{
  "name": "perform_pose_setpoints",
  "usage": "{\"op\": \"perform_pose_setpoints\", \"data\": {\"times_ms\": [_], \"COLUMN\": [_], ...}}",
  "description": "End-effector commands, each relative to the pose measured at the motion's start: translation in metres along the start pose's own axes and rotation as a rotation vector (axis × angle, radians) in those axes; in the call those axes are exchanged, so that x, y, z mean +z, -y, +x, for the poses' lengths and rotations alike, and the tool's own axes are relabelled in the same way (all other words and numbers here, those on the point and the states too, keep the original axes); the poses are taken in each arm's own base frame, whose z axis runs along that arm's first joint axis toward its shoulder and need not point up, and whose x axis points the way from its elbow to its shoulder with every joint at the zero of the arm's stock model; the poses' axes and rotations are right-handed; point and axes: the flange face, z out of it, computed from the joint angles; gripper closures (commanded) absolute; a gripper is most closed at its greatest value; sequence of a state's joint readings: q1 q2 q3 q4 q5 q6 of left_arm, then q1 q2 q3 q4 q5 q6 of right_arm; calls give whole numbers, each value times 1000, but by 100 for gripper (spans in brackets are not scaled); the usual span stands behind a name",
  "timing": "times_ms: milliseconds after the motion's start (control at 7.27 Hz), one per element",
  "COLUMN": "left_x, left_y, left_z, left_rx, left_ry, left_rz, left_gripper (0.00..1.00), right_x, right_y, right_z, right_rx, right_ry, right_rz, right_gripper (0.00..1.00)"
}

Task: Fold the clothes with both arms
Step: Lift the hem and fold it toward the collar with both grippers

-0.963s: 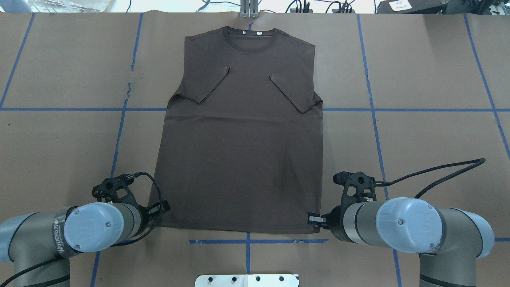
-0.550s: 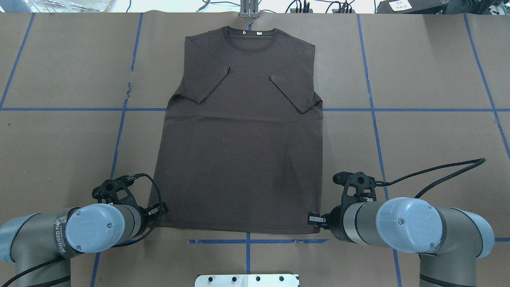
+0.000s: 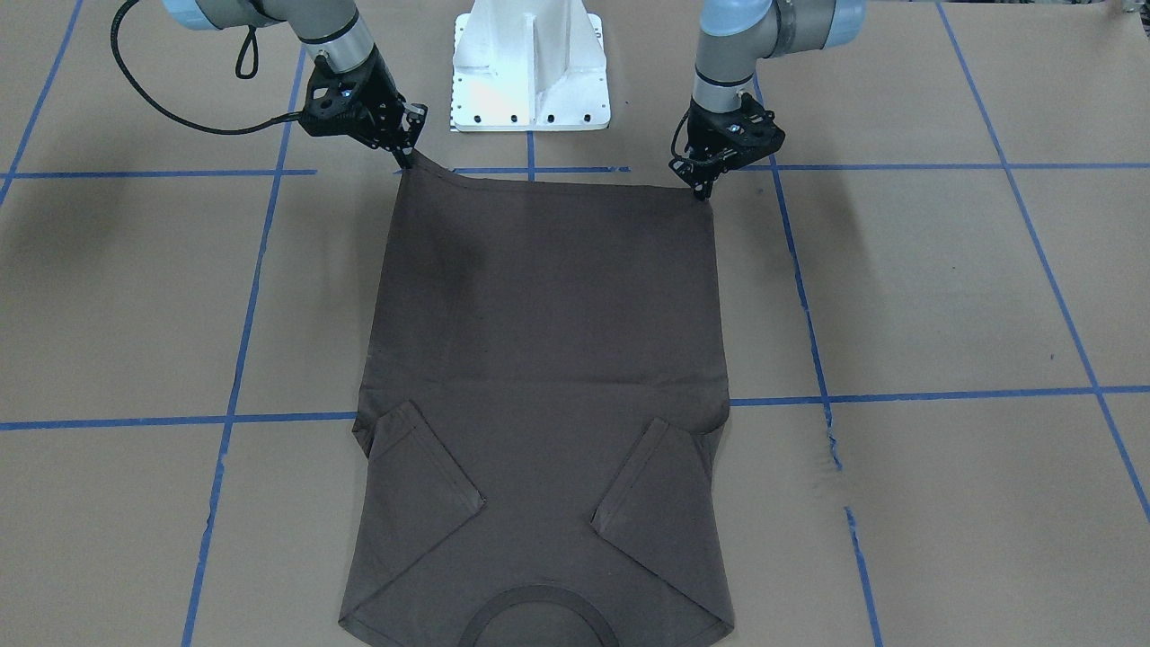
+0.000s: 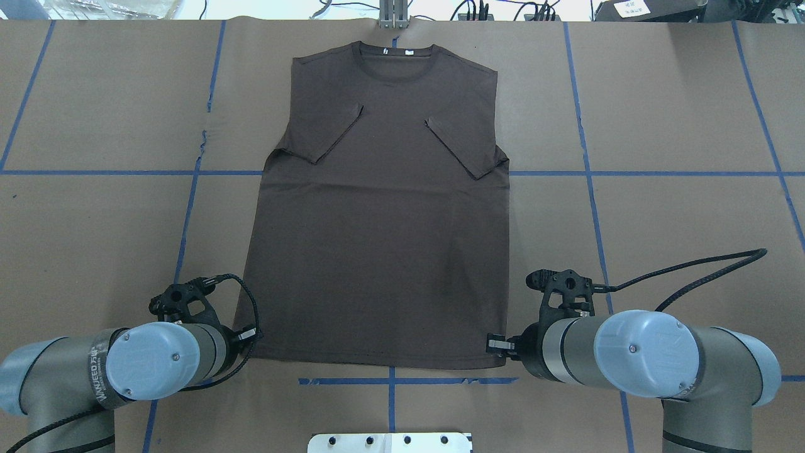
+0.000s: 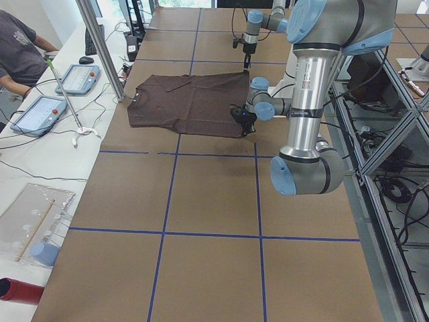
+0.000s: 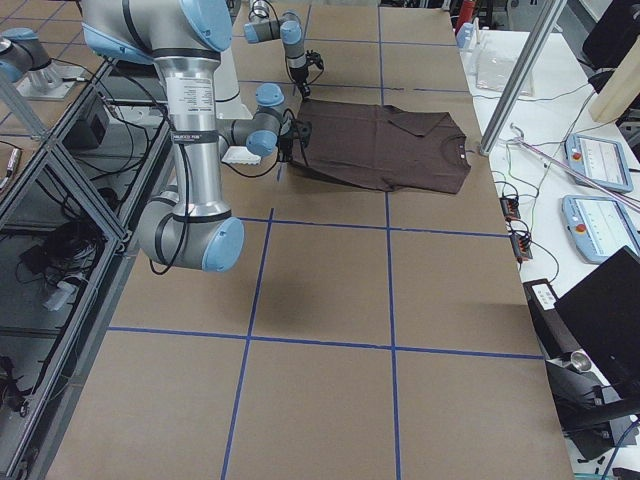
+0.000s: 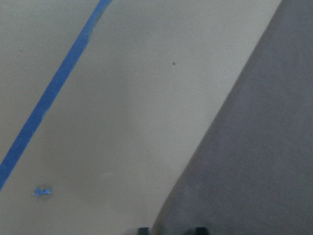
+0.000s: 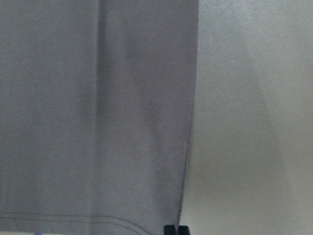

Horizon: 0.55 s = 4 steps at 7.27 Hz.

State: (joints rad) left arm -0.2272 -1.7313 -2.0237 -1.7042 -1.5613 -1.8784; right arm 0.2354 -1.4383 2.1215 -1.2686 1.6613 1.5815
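The T-shirt lies flat on the desk, hem toward the robot-side edge, with the right pincer clamped on one hem corner and the left pincer spread astride the other.

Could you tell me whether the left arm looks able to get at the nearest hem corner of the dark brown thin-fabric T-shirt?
Probably yes: the left gripper sits at that hem corner of the dark brown T-shirt, jaws open, fabric edge between its fingertips in the wrist view, nothing in the way.

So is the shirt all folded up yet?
Not yet. Only the sleeves are folded in; the rest of the T-shirt lies spread flat on the table.
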Motion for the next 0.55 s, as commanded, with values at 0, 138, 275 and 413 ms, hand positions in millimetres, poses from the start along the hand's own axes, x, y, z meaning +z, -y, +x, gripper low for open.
{"op": "perform_pose_setpoints", "data": {"times_ms": [0,138,275,413], "left_x": [-2,-5,-19,-45], "left_y": [-1,-1,-1,2], "left_z": [2,3,6,6], "left_rx": [-7,-9,-8,-8], "left_ry": [-6,-11,-33,-72], "left_rz": [-2,-6,-17,-24], "left_gripper": [100,100,100,100], "right_x": [0,0,0,-6], "right_y": [0,0,0,-2], "right_z": [0,0,1,4], "right_rx": [0,1,1,2], "right_ry": [-1,-1,-2,2], "right_rz": [1,1,-4,-26], "right_gripper": [100,100,100,100]}}
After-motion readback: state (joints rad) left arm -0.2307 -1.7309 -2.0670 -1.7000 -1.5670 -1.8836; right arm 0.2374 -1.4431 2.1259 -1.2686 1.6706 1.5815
